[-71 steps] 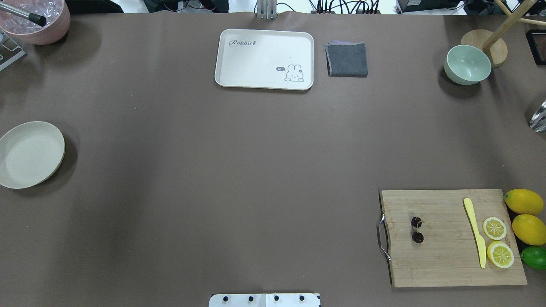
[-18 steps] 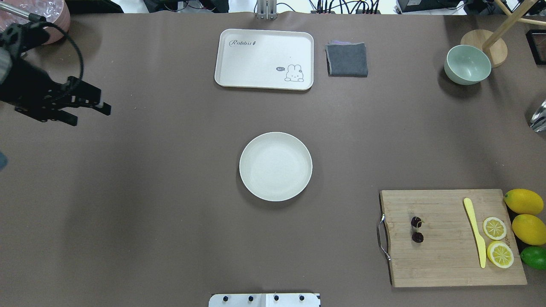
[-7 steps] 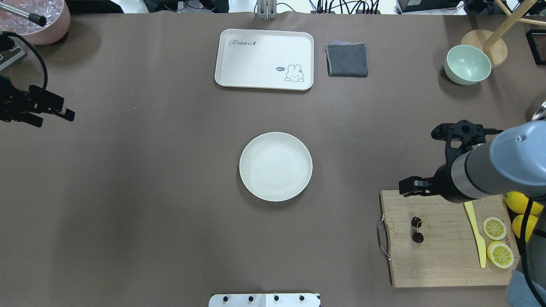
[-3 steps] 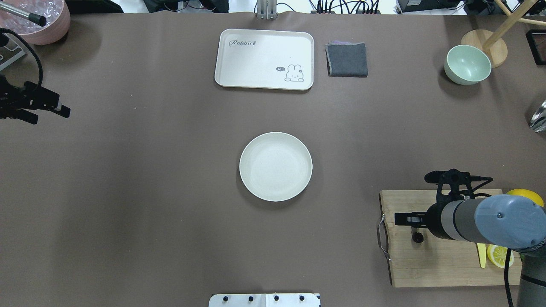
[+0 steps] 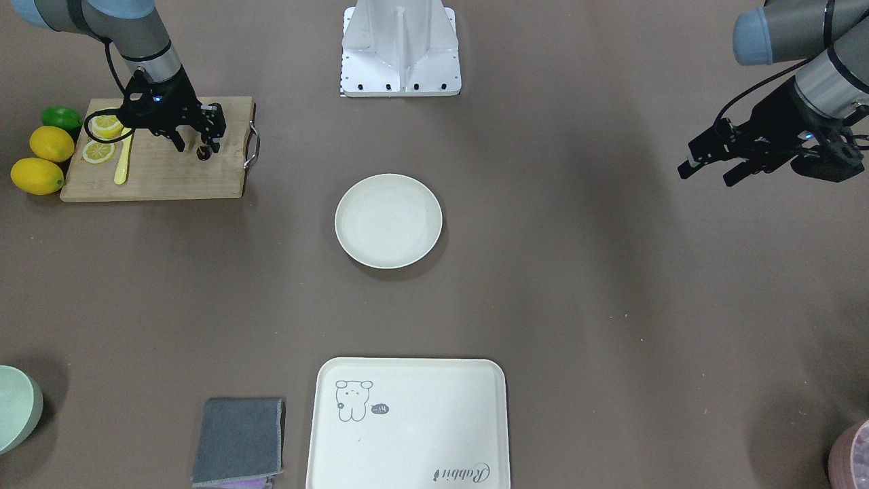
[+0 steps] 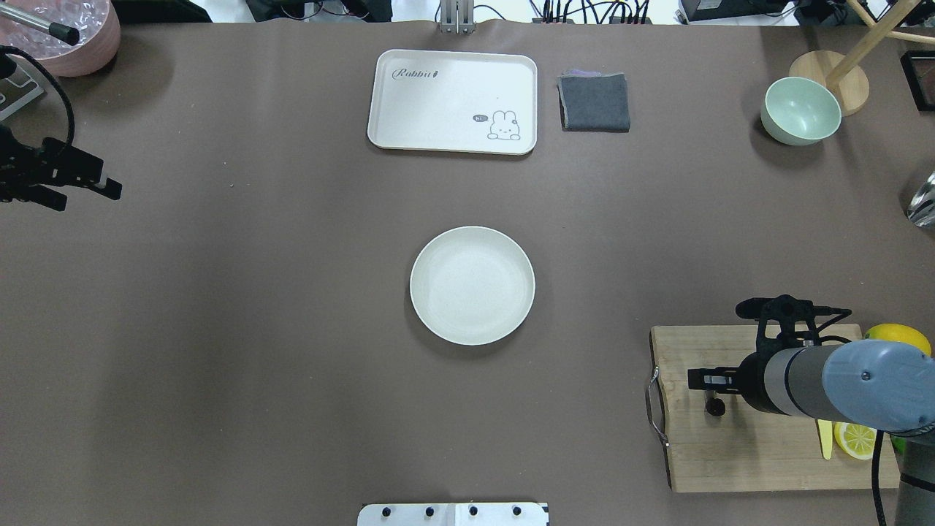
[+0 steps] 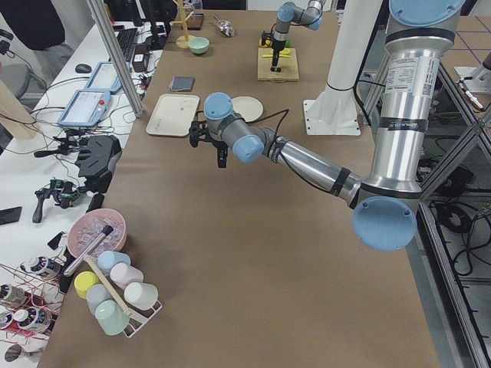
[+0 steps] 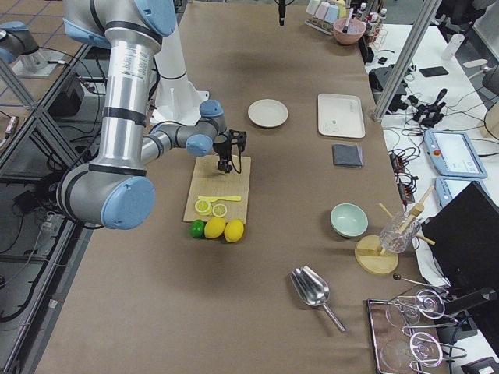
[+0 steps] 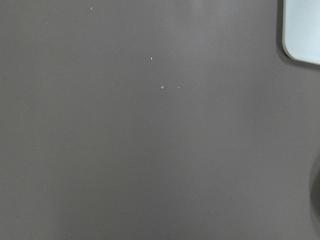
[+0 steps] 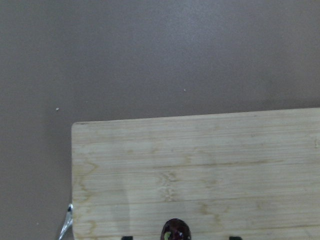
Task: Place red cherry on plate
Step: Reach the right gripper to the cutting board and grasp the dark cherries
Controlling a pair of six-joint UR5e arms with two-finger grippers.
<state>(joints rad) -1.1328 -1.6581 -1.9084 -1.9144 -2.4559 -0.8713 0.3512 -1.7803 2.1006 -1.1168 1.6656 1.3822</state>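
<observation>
The red cherry (image 5: pixel 203 153) lies on the wooden cutting board (image 6: pixel 730 453) at the near right; one dark fruit (image 6: pixel 715 408) shows past the fingers, the other is covered. My right gripper (image 5: pixel 198 146) hangs open right over it, a finger on each side. In the right wrist view the cherry (image 10: pixel 176 231) sits at the bottom edge between the two fingertips. The round cream plate (image 6: pixel 472 285) stands bare at the table's middle. My left gripper (image 6: pixel 88 197) is open and holds nothing, far off at the left edge.
A rabbit tray (image 6: pixel 453 101), a grey cloth (image 6: pixel 594 102) and a green bowl (image 6: pixel 801 111) line the far side. A yellow knife (image 5: pixel 122 166), lemon slices (image 5: pixel 99 152) and whole lemons (image 5: pixel 37 175) sit at the board's outer end. A pink bowl (image 6: pixel 66 29) is far left.
The plate has moved from the left edge to the middle. My left arm has drawn back to the left. My right arm has come in and dropped over the cherry.
</observation>
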